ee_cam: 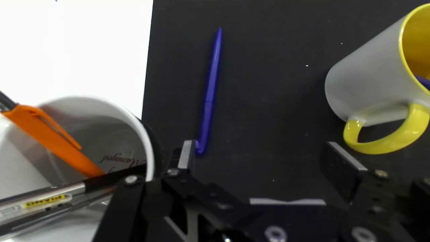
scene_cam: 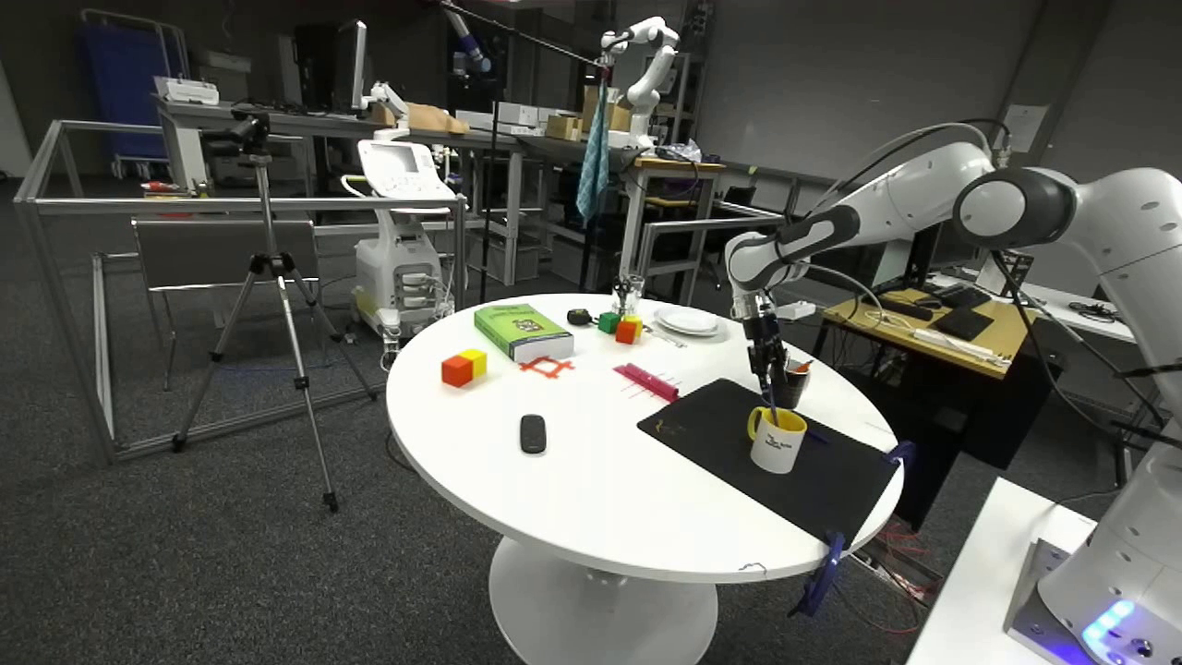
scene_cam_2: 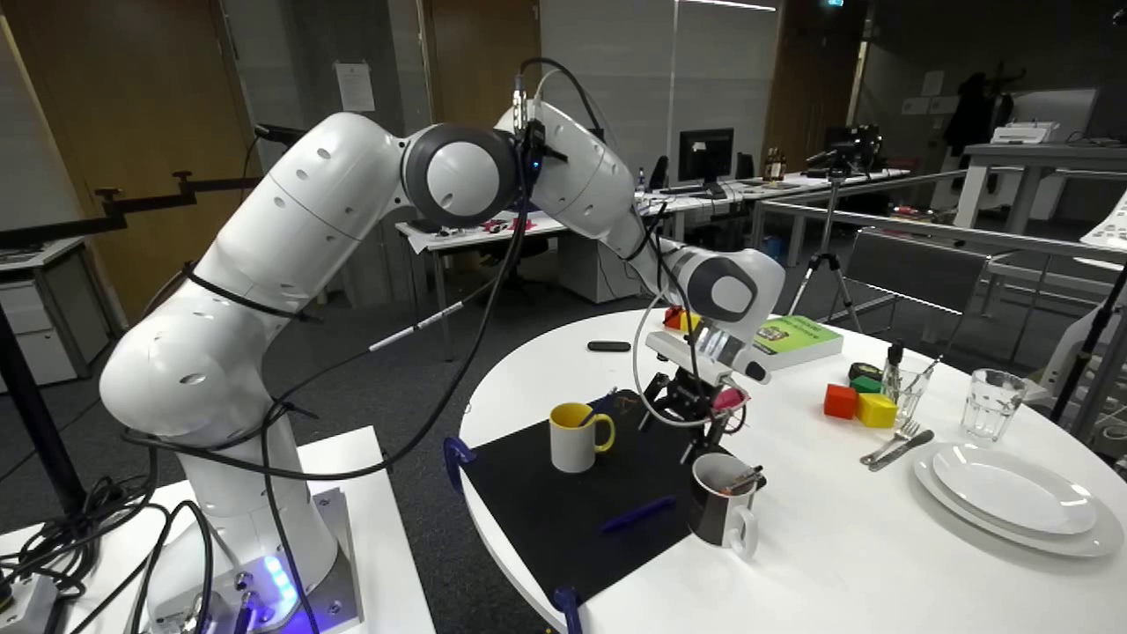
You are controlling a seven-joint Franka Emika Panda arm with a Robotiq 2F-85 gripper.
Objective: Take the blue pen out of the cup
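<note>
The cup is a pale mug with a yellow inside and handle (scene_cam: 777, 451), upright on the black mat (scene_cam: 702, 434); it also shows in an exterior view (scene_cam_2: 572, 447) and in the wrist view (ee_cam: 366, 70). A blue pen (scene_cam_2: 599, 408) leans in it, its top above the rim; only a bit of it shows in the wrist view (ee_cam: 423, 81). A second blue pen (ee_cam: 211, 84) lies flat on the mat. My gripper (ee_cam: 268, 156) is open and empty, above the mat between the cup and a black-and-white mug. Its right finger is near the yellow handle in the wrist view.
The black-and-white mug (scene_cam_2: 724, 506) with an orange pen (ee_cam: 53, 137) and dark pens stands close to my gripper. Blue clamps (scene_cam: 822, 577) hold the mat at the table edge. White plates (scene_cam_2: 1012, 493), coloured blocks (scene_cam_2: 858, 405), glasses and a green book (scene_cam: 523, 331) stand farther off.
</note>
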